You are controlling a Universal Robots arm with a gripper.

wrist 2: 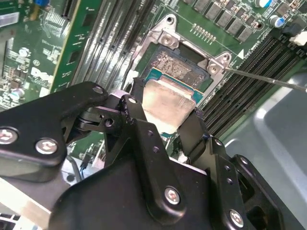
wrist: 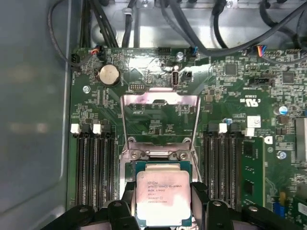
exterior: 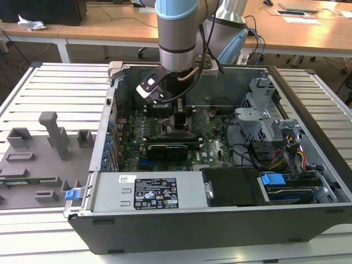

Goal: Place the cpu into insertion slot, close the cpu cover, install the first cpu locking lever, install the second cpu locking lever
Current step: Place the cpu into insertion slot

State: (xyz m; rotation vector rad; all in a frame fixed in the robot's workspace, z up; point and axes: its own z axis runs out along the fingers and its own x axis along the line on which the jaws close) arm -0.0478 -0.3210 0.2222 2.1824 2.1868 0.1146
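Your largest item is the dark metal computer case [exterior: 181,234], lying open on its side in the exterior view with a labelled silver power supply box [exterior: 148,192] at 6 o'clock and a grey steel drive cage [exterior: 269,115] at 3 o'clock. The silver and pale-blue robot arm [exterior: 177,38] drops into the case at about 11 o'clock, over the green motherboard [exterior: 217,144]. In the second wrist view your black two-fingered gripper [wrist 2: 163,109] has its fingers [wrist 2: 134,112] drawn in against two opposite edges of the small, flat, square cpu [wrist: 163,194], gripping it with its silver-grey metal face up. The thin silver square-framed cpu cover [wrist: 160,99] stands swung open beyond the hinge, on the side away from the gripper, and you can see bare board through its window. The black-rimmed square insertion slot [wrist 2: 175,64] sits in its silver surround directly under the chip, with part of its dark pinned centre uncovered past the chip's far edge. You cannot tell whether the chip touches the pins. A thin wire locking lever [wrist 2: 268,80] runs outward from one corner of the surround.
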